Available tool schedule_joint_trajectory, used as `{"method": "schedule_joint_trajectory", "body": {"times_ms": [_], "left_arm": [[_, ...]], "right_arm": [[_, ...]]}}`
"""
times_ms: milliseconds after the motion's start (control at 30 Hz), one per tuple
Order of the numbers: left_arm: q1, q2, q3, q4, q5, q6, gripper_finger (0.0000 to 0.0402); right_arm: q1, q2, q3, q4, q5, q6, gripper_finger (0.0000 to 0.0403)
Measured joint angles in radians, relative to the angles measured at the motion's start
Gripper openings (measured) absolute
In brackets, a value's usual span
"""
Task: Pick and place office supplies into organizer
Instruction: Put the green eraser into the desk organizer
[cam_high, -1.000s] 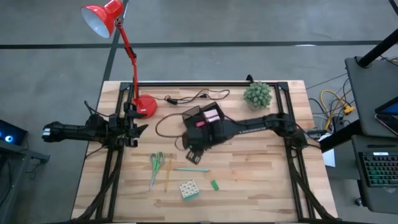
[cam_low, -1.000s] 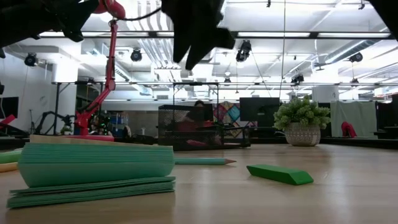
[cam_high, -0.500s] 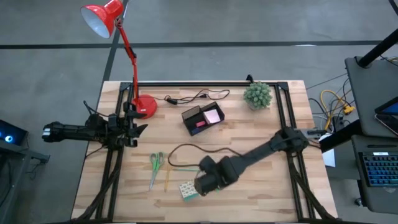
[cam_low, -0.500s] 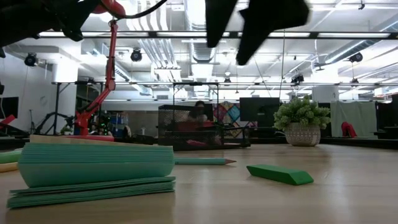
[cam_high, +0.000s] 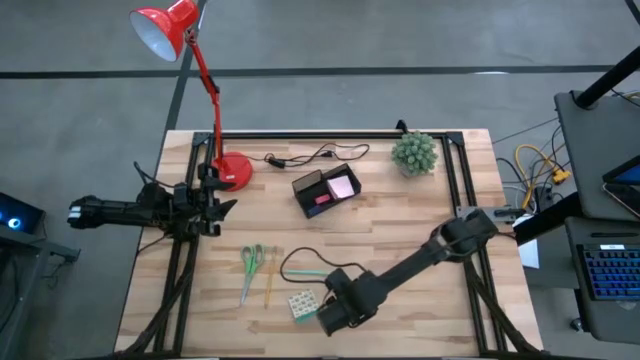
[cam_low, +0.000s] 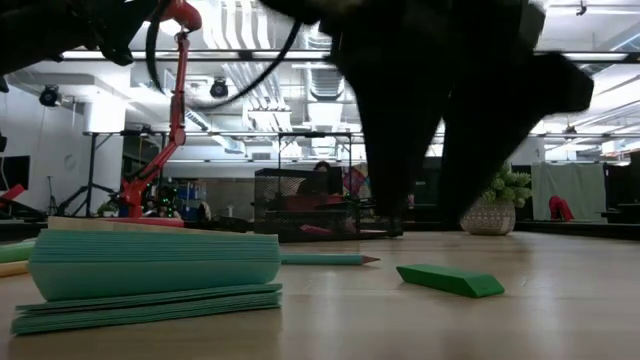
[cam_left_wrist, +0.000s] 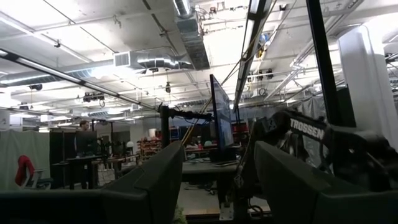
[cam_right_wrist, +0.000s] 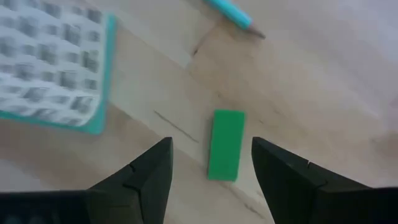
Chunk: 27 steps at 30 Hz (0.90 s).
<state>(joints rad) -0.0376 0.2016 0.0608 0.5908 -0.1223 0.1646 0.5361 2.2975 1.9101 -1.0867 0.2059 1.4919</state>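
The wooden table (cam_high: 420, 220) bears scissors (cam_high: 250, 264), a lamp (cam_high: 232, 170) and a plant (cam_high: 414, 152).

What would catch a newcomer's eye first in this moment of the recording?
The right arm stretches diagonally across the table, its open right gripper poised over the green eraser near the front edge, beside the teal paper pad. The red desk lamp rises at the back left corner. The organizer mid-table already holds pink items, while the left gripper waits at the left edge.

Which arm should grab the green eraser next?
The right. Its open gripper hangs right over the green eraser, fingers on either side of it. The left gripper sits back at the table's left edge, near the lamp base.
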Motion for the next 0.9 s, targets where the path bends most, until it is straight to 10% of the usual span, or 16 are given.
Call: {"method": "schedule_joint_trajectory", "body": {"times_ms": [900], "left_arm": [[0.0,-0.005,-0.001,-0.001,0.0,0.0,0.0187]], "right_arm": [[0.0,0.085,0.046,-0.035,-0.082,-0.1,0.013]]}}
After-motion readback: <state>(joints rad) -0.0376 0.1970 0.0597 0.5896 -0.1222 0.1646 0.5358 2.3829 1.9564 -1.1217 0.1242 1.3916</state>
